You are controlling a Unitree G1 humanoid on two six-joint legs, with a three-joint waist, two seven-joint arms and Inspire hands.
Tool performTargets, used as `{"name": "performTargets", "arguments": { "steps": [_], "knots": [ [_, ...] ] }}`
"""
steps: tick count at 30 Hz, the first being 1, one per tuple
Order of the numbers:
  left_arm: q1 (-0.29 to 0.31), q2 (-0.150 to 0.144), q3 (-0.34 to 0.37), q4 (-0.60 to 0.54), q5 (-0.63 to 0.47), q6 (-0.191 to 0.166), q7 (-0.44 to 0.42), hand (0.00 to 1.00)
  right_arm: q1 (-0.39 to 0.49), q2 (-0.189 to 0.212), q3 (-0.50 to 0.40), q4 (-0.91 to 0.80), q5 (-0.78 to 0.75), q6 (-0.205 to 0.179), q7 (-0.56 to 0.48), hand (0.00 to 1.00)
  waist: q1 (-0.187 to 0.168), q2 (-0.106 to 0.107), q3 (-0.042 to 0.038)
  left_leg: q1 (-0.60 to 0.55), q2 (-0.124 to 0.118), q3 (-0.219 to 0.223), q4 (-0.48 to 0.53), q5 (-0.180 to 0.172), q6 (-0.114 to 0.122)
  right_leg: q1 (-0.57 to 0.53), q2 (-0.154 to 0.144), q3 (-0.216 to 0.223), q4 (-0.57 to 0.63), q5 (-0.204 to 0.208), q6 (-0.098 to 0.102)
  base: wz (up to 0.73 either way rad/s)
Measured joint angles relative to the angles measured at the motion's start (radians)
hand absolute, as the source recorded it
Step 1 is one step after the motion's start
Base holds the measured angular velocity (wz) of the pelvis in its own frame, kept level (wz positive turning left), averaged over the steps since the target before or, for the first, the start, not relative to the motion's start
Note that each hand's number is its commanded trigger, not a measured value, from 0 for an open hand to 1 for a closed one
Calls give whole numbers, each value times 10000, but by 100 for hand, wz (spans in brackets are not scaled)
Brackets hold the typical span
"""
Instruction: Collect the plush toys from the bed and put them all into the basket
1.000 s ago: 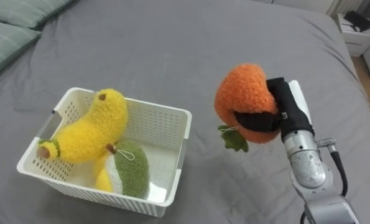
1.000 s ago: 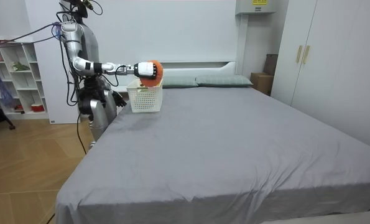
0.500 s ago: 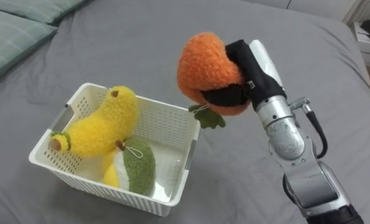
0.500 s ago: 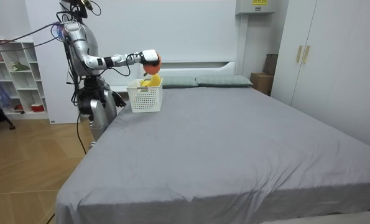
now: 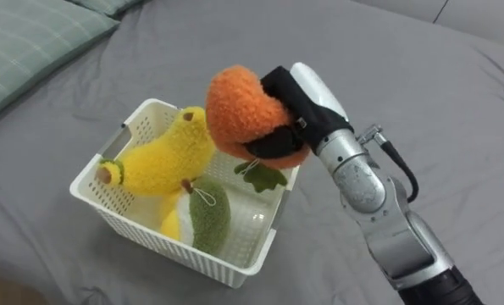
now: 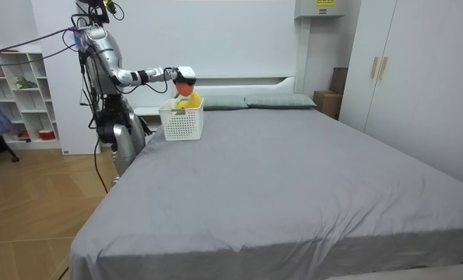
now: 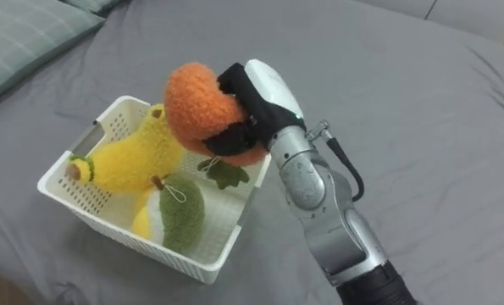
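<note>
My right hand [image 5: 296, 108] [image 7: 248, 100] is shut on a fuzzy orange plush fruit [image 5: 241, 115] [image 7: 199, 108] with a green leaf hanging below it. I hold it above the right side of a white slatted basket [image 5: 116, 220] [image 7: 82, 203] on the grey bed. Inside the basket lie a yellow plush banana [image 5: 160, 155] [image 7: 124, 161] and a green-and-yellow plush fruit [image 5: 202, 216] [image 7: 177, 216]. In the room view the robot stands at the bed's corner by the basket [image 6: 181, 121], its right arm stretched over it with the orange toy [image 6: 184, 89].
A pale green striped pillow [image 5: 23, 42] lies at the upper left of the bed. The grey sheet [image 5: 404, 93] spreads to the right of the basket. The room view has a white shelf unit [image 6: 17, 97] behind the robot and wardrobes [image 6: 402, 70] at its right.
My right arm has swung left and lifted, carrying the orange plush from beside the basket to above its right side. The head camera has shifted, moving the basket rightward in view.
</note>
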Motion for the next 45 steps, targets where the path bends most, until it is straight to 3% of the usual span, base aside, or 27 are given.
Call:
{"name": "performTargets", "arguments": {
  "steps": [2, 3, 4, 9, 12, 21, 26, 45],
  "knots": [
    [-35, -1, -29, 0, 0, -1, 0, 0, -6, 25, 111, 28, -61, 2, 7, 15, 103, -2, 0, -11, 1, -11, -10, 1, -1, 1, 7, -6, -8, 0, 0, 0],
    [-39, -15, -46, 0, -1, -1, 0, 0, -6, 38, 210, 37, -66, 2, 5, 2, 166, -5, 2, -7, 1, -15, -9, 1, -1, 1, 13, -7, -16, 0, 0, 0],
    [-50, -25, -68, 0, -4, -1, 0, 0, -6, 32, 334, 79, -52, 1, 6, 0, 250, -15, 9, -3, 2, -15, -8, 1, -1, -1, 9, -11, -20, 0, 0, 0],
    [-161, -17, -180, 1, -7, 20, 49, 0, -31, 96, 719, 572, -65, 26, 95, 0, 423, -145, 136, -120, -3, -78, -4, 0, -1, -68, -6, -45, -19, 0, 0, 3],
    [-221, -18, -291, 1, -24, 37, 52, 0, -32, 128, 760, 757, -60, 224, 141, 0, 529, -231, 109, -211, -10, -78, 16, 1, -2, -186, 11, -53, -13, 0, 0, 0],
    [-313, 0, -566, 39, -27, 76, 251, 0, -32, 150, 778, 931, 36, 237, 135, 0, 534, -255, 96, -170, -6, -55, 24, 3, -1, -188, 20, -24, -21, 0, 0, 0],
    [-360, 126, -558, 489, -13, 80, 346, 0, -32, 139, 777, 1093, 68, 236, 135, 0, 534, -381, 17, -166, -5, -46, 25, 3, -2, -186, 18, -24, -22, 0, 0, 0],
    [-326, 162, -542, 595, -11, 8, 333, 0, -32, 89, 769, 1097, 480, 202, 22, 0, 455, -450, 50, -187, -4, -35, 17, 2, -3, -173, 10, -25, -21, 1, 0, 0]
  ]
}}
